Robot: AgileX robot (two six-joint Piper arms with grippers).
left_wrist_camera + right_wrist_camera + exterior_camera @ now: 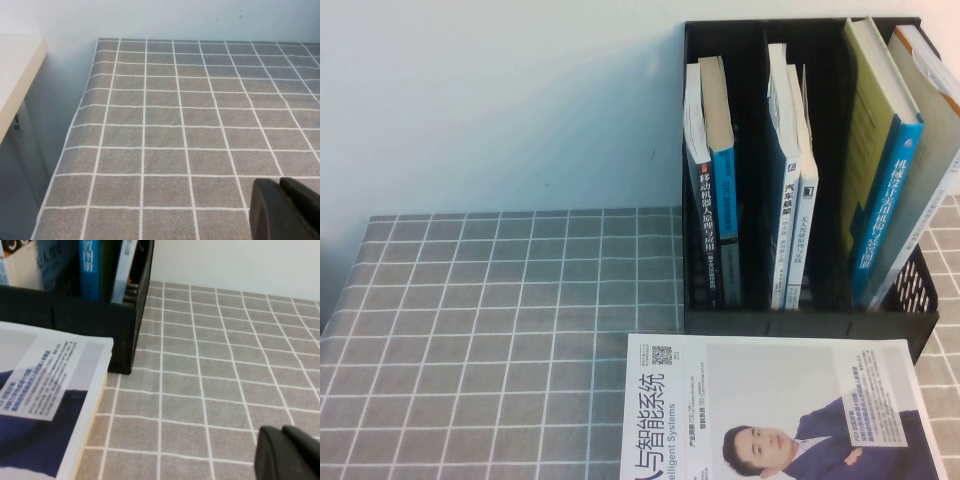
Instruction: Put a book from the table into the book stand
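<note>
The book (880, 160), pale yellow-green with a blue spine, stands leaning in the right compartment of the black book stand (800, 315) at the back right of the table (500, 330). Neither gripper shows in the high view. My left gripper (280, 186) is shut and empty, low over the bare grey checked cloth (190, 125) near the table's left edge. My right gripper (281, 432) is shut and empty, over the cloth (220, 360) to the right of the stand's corner (125, 320).
A white-covered book with a man in a suit (770, 410) lies flat in front of the stand; its edge shows in the right wrist view (55, 390). Other books stand in the left (712, 170) and middle (790, 180) compartments. A wall is behind.
</note>
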